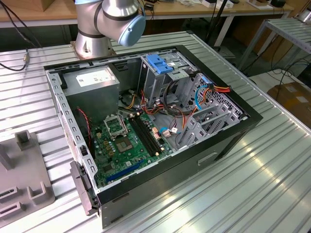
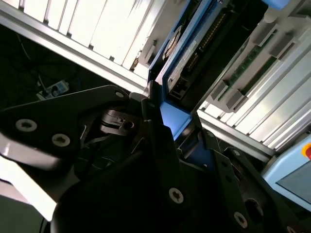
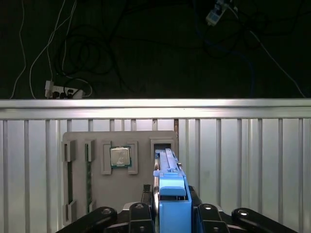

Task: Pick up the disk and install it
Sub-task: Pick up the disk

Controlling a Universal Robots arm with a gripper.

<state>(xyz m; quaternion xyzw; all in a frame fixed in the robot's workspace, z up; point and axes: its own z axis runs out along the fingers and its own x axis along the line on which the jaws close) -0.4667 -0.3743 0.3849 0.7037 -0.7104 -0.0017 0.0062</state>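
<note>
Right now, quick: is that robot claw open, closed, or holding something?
Gripper: closed on the disk, a hard drive in a bright blue rail, held on edge between its fingers.

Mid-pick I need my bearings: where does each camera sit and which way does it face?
Exterior view: off the arm, high, looking down into the open computer case on the slatted table; the arm shows its lower joints.
First wrist view: on the arm, looking along the gripper at the disk lifted clear of the grey fixture; jaws press its sides.
Second wrist view: on the arm, close beside the gripper, looking along the disk's length.
Shared: both wrist views show gripper and disk.
</note>
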